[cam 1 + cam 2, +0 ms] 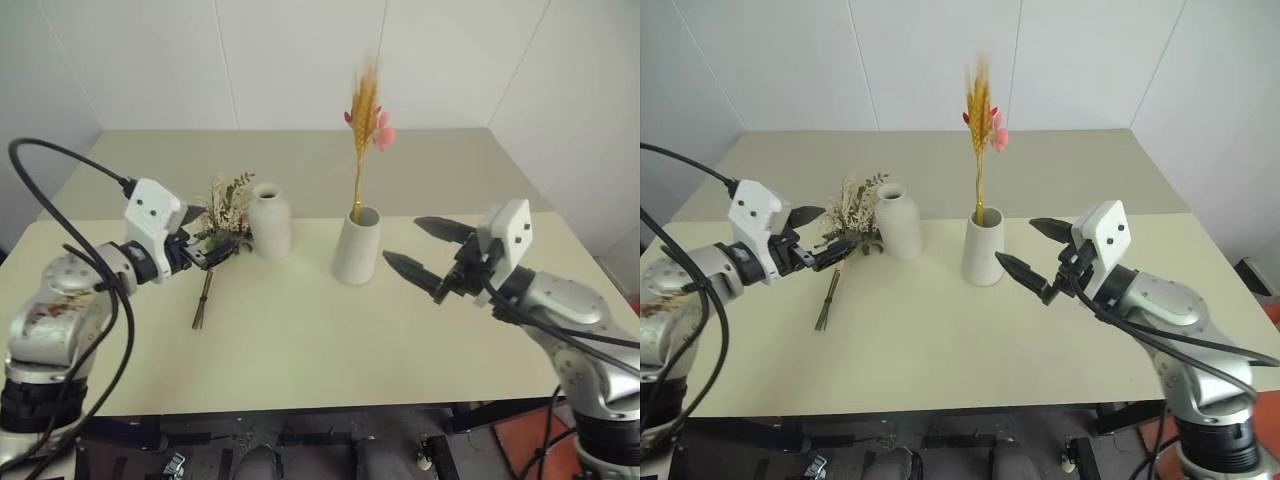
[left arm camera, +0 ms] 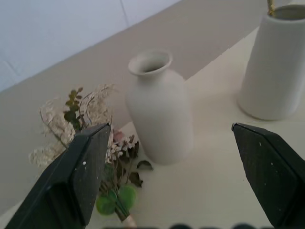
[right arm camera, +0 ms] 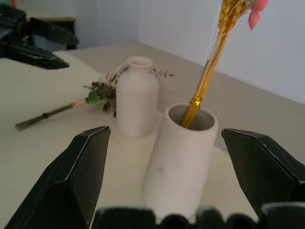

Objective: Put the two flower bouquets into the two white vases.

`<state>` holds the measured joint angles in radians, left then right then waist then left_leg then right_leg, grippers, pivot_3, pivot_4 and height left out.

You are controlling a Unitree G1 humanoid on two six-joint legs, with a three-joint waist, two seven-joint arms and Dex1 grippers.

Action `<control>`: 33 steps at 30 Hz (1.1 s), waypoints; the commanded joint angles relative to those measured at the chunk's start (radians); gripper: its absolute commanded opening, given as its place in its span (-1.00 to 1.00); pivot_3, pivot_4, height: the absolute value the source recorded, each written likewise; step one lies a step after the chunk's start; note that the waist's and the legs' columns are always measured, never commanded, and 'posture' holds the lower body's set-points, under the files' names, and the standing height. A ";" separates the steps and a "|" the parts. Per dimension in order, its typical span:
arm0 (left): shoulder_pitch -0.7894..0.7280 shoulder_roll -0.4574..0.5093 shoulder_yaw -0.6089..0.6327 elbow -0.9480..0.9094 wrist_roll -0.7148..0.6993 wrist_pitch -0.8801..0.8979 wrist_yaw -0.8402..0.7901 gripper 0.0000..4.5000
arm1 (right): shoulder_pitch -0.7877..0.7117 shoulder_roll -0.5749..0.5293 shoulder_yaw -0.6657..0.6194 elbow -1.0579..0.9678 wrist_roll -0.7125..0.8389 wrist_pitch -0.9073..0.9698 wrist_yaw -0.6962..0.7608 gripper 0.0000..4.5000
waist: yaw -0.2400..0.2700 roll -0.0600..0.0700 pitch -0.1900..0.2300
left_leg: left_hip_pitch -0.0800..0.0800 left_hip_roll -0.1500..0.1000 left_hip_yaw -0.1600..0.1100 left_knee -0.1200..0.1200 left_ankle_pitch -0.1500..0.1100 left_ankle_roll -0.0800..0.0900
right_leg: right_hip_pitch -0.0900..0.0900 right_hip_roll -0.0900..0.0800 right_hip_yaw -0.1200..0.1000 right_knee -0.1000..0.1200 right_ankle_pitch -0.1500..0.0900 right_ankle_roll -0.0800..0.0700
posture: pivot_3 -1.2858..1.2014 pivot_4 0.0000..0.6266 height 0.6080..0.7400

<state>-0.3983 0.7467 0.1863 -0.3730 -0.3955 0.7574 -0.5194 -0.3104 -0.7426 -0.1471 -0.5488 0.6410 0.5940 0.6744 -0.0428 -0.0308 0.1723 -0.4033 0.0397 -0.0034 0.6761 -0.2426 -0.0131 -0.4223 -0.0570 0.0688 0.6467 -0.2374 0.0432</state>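
Bushy bouquet [image 1: 222, 215] | partly hidden behind left gripper [image 1: 215, 240] fingers

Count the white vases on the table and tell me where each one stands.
2. The bottle-shaped vase stands empty beside the bushy bouquet lying on the table. The tapered vase stands to its right, holding the golden wheat-like bunch. None seem hidden.

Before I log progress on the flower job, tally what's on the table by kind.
White vases: 2, the bottle-shaped vase and the tapered vase.
Bouquets: 2, the golden wheat bunch standing in the tapered vase and the bushy bunch lying on the table.
Total: 4.
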 commanded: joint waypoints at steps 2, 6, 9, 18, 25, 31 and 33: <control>-0.080 -0.086 -0.066 -0.138 0.093 0.295 0.255 0.97 | -0.059 -0.134 0.010 -0.052 0.050 0.049 0.150 0.98 | 0.002 -0.001 0.000 | 0.000 -0.001 0.000 0.000 0.000 0.000 | 0.000 0.000 0.000 0.000 0.000 0.000 | 0.03 -0.52 1.00; -0.267 -0.221 -0.100 -0.024 0.166 0.671 0.417 0.97 | -0.119 -0.175 0.029 -0.023 0.045 0.058 0.193 0.98 | 0.012 -0.003 0.000 | -0.001 -0.002 -0.002 0.003 0.000 0.000 | 0.001 -0.001 0.000 0.000 0.000 0.001 | 0.03 -0.52 1.00; -0.401 -0.329 -0.039 0.089 0.228 0.827 0.502 0.97 | -0.142 -0.171 0.038 -0.005 0.039 0.063 0.199 0.98 | 0.019 -0.003 0.000 | -0.001 -0.003 -0.003 0.002 0.000 0.000 | 0.001 -0.001 0.000 0.000 0.000 0.001 | 0.03 -0.52 1.00; -0.481 -0.339 -0.077 0.250 0.279 0.857 0.535 0.97 | -0.130 -0.155 0.043 -0.017 0.009 0.064 0.169 0.98 | 0.026 -0.003 0.000 | -0.002 -0.004 -0.003 0.001 0.000 0.000 | -0.001 -0.002 0.000 -0.001 0.000 0.001 | 0.03 -0.52 1.00; -0.497 -0.385 -0.036 0.407 0.282 0.773 0.509 0.97 | -0.139 -0.139 0.041 -0.025 0.011 0.084 0.125 0.98 | 0.029 -0.003 0.000 | -0.003 -0.005 -0.003 0.001 0.000 0.000 | -0.001 -0.003 0.000 -0.001 0.000 0.001 | 0.03 -0.52 1.00; -0.503 -0.379 -0.039 0.471 0.263 0.684 0.453 0.97 | -0.132 -0.140 0.034 -0.035 0.006 0.096 0.103 0.98 | 0.029 -0.003 0.000 | -0.002 -0.005 -0.003 0.001 0.000 0.000 | -0.001 -0.003 0.000 0.000 0.000 0.001 | 0.03 -0.52 1.00; -0.505 -0.375 -0.042 0.491 0.267 0.675 0.445 0.80 | -0.126 -0.142 0.032 -0.035 0.005 0.095 0.102 1.00 | 0.029 -0.003 0.000 | -0.002 -0.005 -0.003 0.001 0.000 0.000 | -0.001 -0.003 0.000 0.000 0.000 0.001 | 0.03 -0.52 1.00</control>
<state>-0.8722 0.3578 0.1400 0.1203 -0.1243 1.4582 -0.0636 -0.4322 -0.8808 -0.0888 -0.5552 0.6476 0.6881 0.7837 -0.0141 -0.0341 0.1720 -0.4058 0.0349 -0.0063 0.6771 -0.2425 -0.0132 -0.4234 -0.0598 0.0687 0.6462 -0.2370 0.0443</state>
